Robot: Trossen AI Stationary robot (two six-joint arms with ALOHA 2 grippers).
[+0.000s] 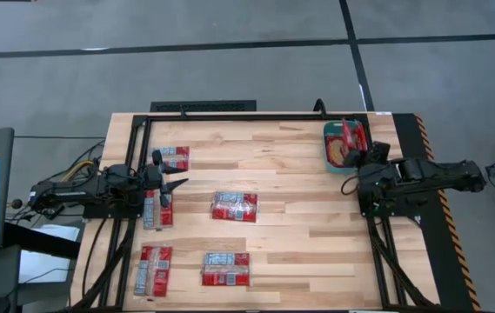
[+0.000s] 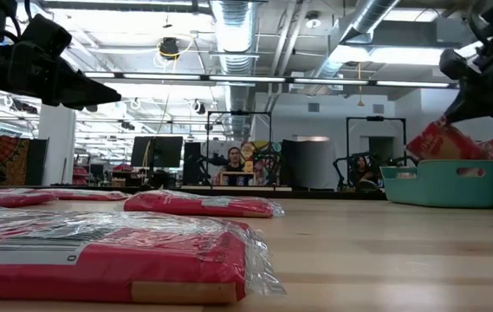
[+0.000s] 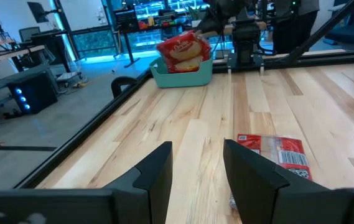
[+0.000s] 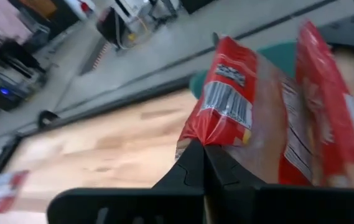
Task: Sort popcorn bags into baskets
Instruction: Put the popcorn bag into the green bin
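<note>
Five red popcorn bags lie flat on the table: one (image 1: 174,158) far left, one (image 1: 157,209) under my left arm, one (image 1: 234,207) mid-table, and two near the front edge (image 1: 155,268) (image 1: 226,269). The teal basket (image 1: 331,149) stands at the far right with red bags in it. My right gripper (image 1: 357,163) is beside the basket, shut on one bag (image 4: 239,99) over it. Raised above the table's left side, my left gripper (image 1: 176,185) is open and holds nothing; in its wrist view (image 3: 195,168) a bag (image 3: 276,152) lies ahead. My right gripper pinches the red bag by the crimped edge at one corner (image 4: 194,132) between its two shut fingers. The bag runs away from the fingers, tilted (image 2: 441,140), with its lower end dipping behind the basket's rim (image 2: 441,171). Whether it rests on the bags inside, I cannot tell.
A black frame (image 1: 230,115) runs round the tabletop, and yellow-black tape (image 1: 443,204) marks the right edge. Bare wood lies between the middle bag and the basket. A second bag (image 4: 332,118) stands in the basket beside the held one. People sit in the room beyond.
</note>
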